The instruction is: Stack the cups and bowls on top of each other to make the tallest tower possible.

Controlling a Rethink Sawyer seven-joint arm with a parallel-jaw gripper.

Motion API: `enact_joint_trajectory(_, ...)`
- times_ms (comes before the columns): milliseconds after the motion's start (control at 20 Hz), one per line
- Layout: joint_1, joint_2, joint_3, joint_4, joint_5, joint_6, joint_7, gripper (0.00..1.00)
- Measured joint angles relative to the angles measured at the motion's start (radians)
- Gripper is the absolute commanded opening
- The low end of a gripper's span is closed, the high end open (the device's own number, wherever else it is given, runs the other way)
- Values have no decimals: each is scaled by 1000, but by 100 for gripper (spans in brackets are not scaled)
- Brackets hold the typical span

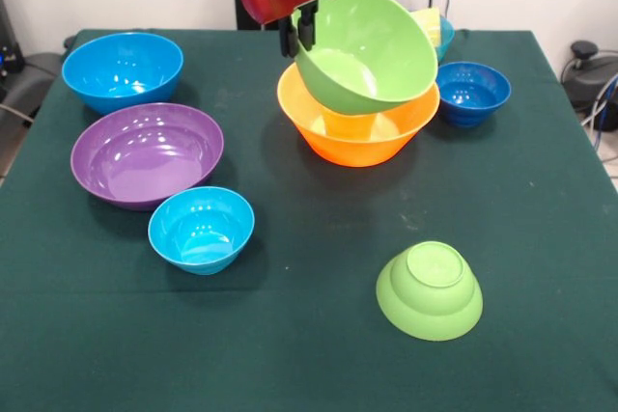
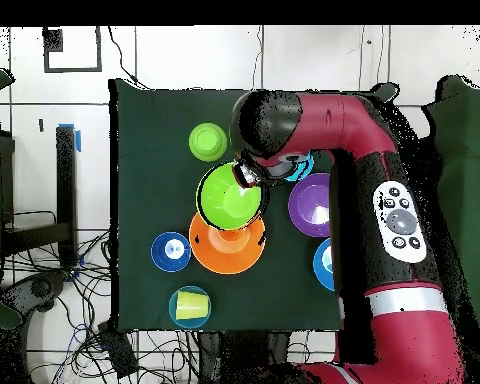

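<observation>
The claw (image 1: 299,34) is up over the far middle of the green-covered counter (image 1: 319,354), clamped on the rim of the large lime green bowl (image 1: 365,50), fingers pinching that rim on the left side in the front view. The bowl hangs steeply tilted, its opening turned up and toward the right, and its lower edge is in the air above the large orange bowl (image 1: 357,123). From overhead, the green bowl (image 2: 230,195) overlaps the top of the orange one (image 2: 227,240), with the claw at the green bowl's upper right edge.

Around them in the front view: a dark blue small bowl (image 1: 472,92) stands upright just right of the orange bowl, and behind it a pale yellow cup (image 1: 427,21) sits in a light blue bowl (image 1: 444,38), mostly hidden by the lifted green bowl. To the left, the large blue bowl (image 1: 123,69) sits far back, the purple bowl (image 1: 147,153) nearer, and a small light blue bowl (image 1: 201,229) just beside the purple one. A small lime green bowl (image 1: 430,289) lies upside down, well apart, near front right.
</observation>
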Motion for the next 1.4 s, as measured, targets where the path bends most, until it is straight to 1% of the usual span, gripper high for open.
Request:
enact_joint_trajectory(650,0,-5,-8,9,-1,0,0,0)
enact_joint_trajectory(1400,-2,-7,-11,89,7,0,0,0)
